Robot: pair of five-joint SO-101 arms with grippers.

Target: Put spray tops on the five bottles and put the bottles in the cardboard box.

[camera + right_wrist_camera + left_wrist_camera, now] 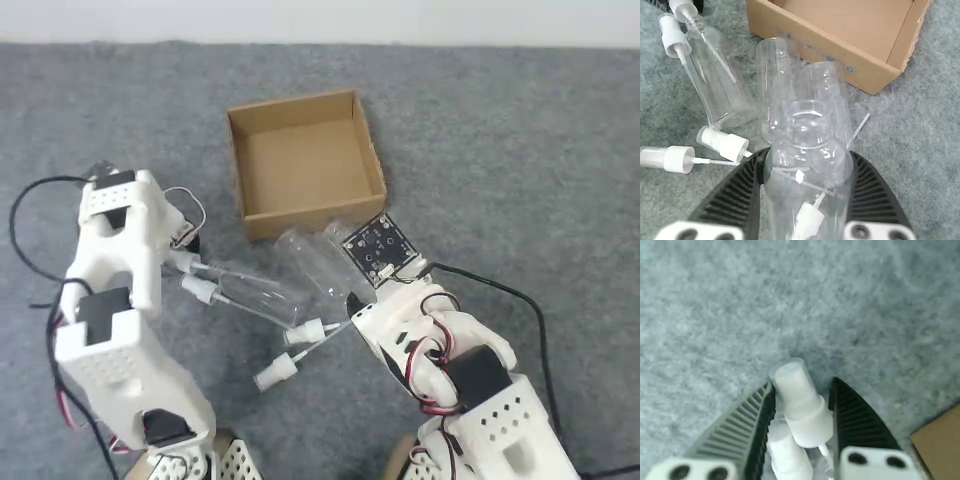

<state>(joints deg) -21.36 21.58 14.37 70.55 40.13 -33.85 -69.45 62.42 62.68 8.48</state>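
From above, the open cardboard box (305,165) sits on grey carpet (500,150). The left arm (115,290) ends at the neck of a clear lying bottle (255,292), where two white spray tops lie close together. Two loose spray tops (305,330) lie on the carpet between the arms. The right arm (440,350) comes in from the other side, its wrist over a cluster of clear bottles (310,255) just beside the box's near wall. In the left wrist view, the left gripper (801,385) is closing on a spray top (800,407), its black fingers (757,425) on either side of the collar. A second spray top (787,457) sits just beside it, nearer the camera, and a corner of the box shows at the edge. In the right wrist view, the right gripper (807,156) grasps a held bottle (807,172) between its fingers, neck pointing away toward the box. A white spray head with its thin tube shows through it from the carpet beyond, at the end nearest the camera. Further empty bottles lie beyond it between the gripper and the box wall.
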